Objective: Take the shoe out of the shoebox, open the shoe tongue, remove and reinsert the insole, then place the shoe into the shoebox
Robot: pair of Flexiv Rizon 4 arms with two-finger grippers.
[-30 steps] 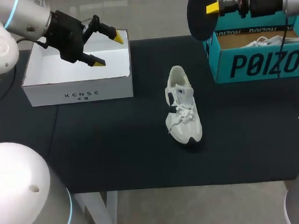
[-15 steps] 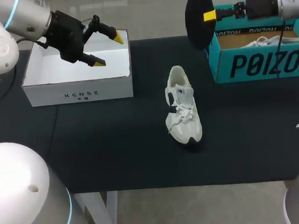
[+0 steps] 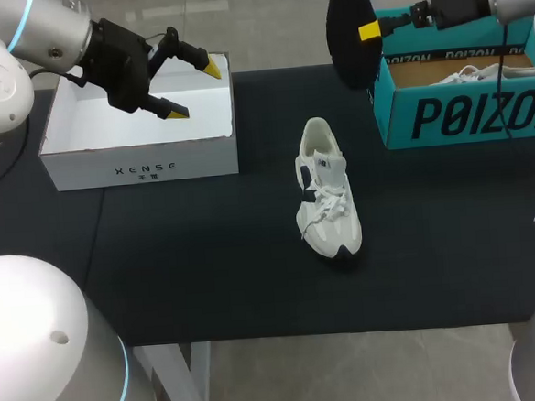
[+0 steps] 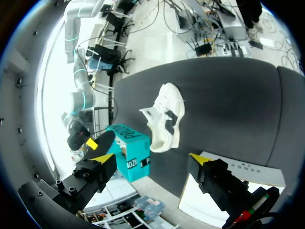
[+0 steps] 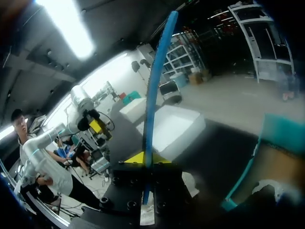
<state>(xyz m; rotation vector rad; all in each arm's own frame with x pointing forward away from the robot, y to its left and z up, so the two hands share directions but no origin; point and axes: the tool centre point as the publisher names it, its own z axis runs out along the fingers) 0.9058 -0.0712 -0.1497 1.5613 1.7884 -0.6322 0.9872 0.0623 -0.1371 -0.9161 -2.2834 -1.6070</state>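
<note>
One insole [image 3: 346, 32] sits clamped in our right gripper [image 3: 369, 31] | our left gripper [image 3: 194, 89] stands wide apart, seemingly above the white box [image 3: 72, 168]

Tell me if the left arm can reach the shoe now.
Probably yes. The left gripper hangs open and empty over the white box, the shoe lies in the open, and the right gripper holds the insole well clear.
</note>
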